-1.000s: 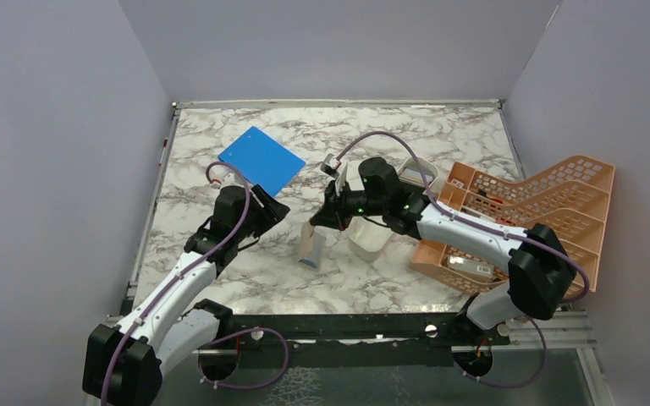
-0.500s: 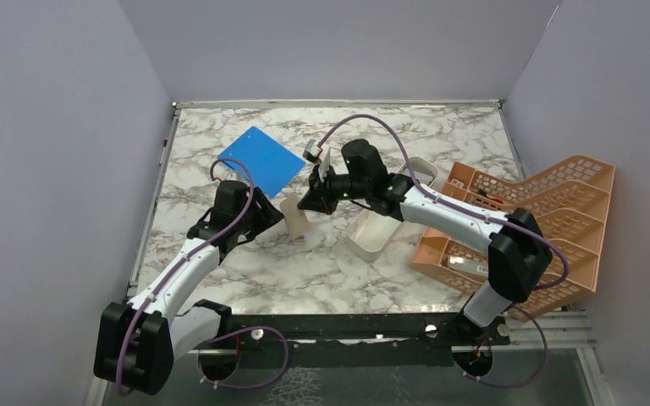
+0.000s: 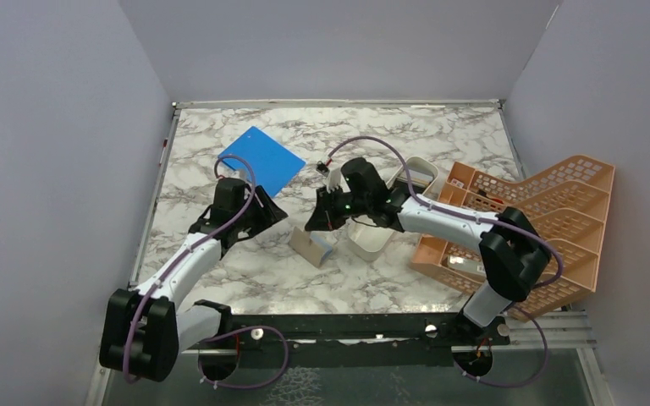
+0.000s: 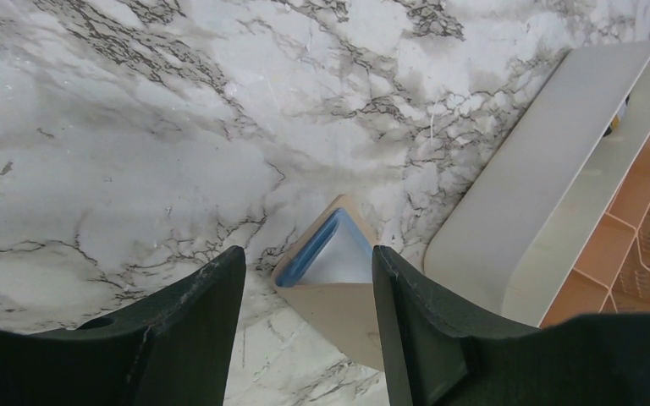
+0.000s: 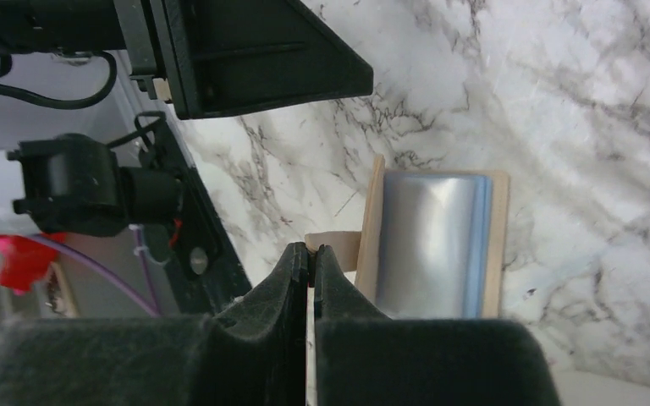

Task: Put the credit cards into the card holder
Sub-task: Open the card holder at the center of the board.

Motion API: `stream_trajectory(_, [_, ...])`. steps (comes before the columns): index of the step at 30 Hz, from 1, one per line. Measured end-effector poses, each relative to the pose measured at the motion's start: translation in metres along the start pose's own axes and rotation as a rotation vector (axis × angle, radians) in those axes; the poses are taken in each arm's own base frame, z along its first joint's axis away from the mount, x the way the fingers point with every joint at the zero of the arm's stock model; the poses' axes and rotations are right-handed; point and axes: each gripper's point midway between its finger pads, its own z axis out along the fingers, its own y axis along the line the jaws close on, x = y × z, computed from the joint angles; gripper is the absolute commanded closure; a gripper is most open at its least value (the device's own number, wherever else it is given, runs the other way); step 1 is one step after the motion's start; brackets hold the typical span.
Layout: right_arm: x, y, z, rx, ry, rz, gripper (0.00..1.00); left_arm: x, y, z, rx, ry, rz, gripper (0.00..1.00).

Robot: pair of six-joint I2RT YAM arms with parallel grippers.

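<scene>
The tan card holder stands open on the marble table between my two grippers. A light blue credit card sits in its lower half, and its blue edge shows in the left wrist view. My right gripper is shut on the card holder's upper flap and holds it up; in the right wrist view the right gripper has its jaws pressed together. My left gripper is open and empty just left of the card holder, which shows ahead of the left gripper. The other cards are out of view.
A long white tray lies right of the card holder and shows in the left wrist view. An orange lattice rack stands at the right. A bright blue board lies behind the left gripper.
My right gripper carried the card holder up and left toward the left gripper, then brought it back down and right onto the table. The left arm shifted only slightly.
</scene>
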Motion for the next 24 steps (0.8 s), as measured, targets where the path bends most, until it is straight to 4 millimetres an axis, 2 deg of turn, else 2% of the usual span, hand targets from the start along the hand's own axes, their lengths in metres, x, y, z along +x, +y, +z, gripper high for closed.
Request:
stream_trajectory(3, [0.007, 0.002, 0.004, 0.001, -0.037, 0.134, 0.92, 0.008, 0.004, 0.009, -0.007, 0.046, -0.007, 0.41])
stream_trajectory(6, [0.023, -0.001, 0.013, 0.019, -0.043, 0.266, 0.79, 0.019, 0.012, 0.018, -0.032, 0.103, -0.018, 0.41])
stream_trajectory(9, [0.030, -0.001, 0.026, 0.024, -0.049, 0.354, 0.70, 0.024, 0.017, 0.023, -0.053, 0.143, -0.021, 0.41])
stream_trajectory(13, [0.028, 0.007, 0.035, 0.010, -0.067, 0.389, 0.60, 0.024, 0.017, 0.023, -0.064, 0.153, -0.022, 0.41])
stream_trajectory(18, [0.024, 0.013, 0.037, -0.010, -0.087, 0.376, 0.54, 0.025, 0.024, 0.017, -0.111, 0.147, -0.033, 0.42])
stream_trajectory(24, [0.051, 0.010, 0.038, -0.008, -0.038, 0.371, 0.45, 0.023, 0.017, -0.001, -0.091, 0.107, -0.062, 0.41])
